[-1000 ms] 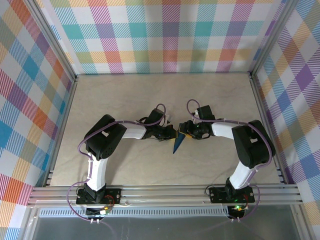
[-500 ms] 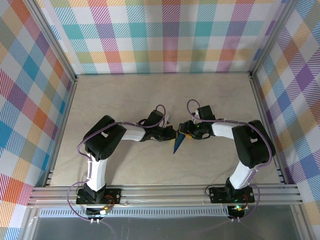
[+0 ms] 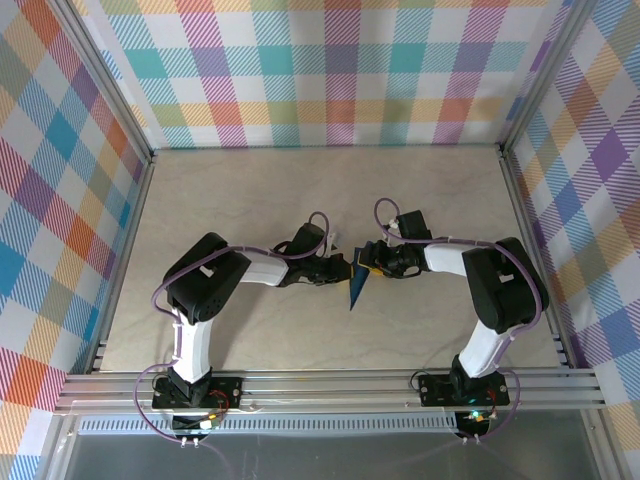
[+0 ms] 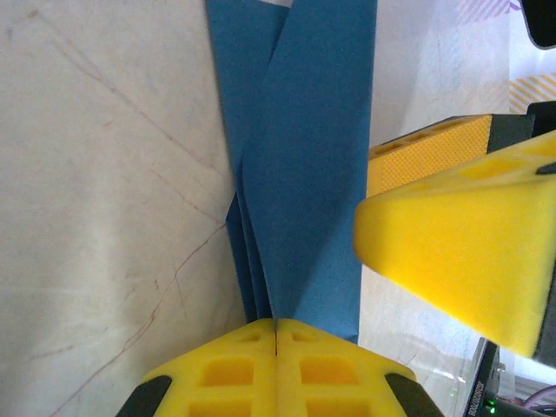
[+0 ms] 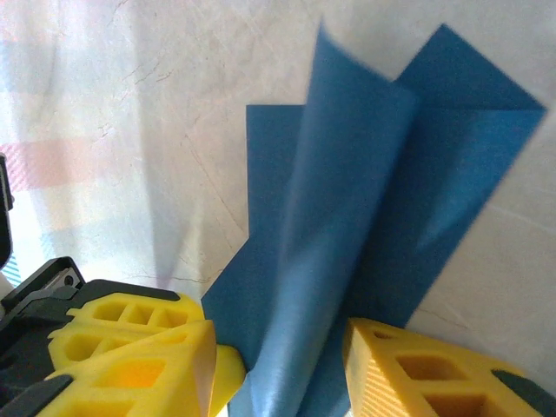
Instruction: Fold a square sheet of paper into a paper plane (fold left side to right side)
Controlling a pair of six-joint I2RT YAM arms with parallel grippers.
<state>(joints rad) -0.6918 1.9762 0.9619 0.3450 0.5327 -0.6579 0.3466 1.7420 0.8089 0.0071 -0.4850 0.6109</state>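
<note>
Yellow foam fingers (image 4: 228, 375) of the left gripper (image 4: 276, 327) are pressed fully together and pinch the layered edge of the dark-blue, narrow, pointed paper plane (image 4: 300, 174). The plane extends straight ahead from these fingertips over the pale stone-patterned table (image 4: 104, 174). The right gripper (image 5: 278, 340) stands partly apart, one finger on each side of the plane's raised flap.
</note>
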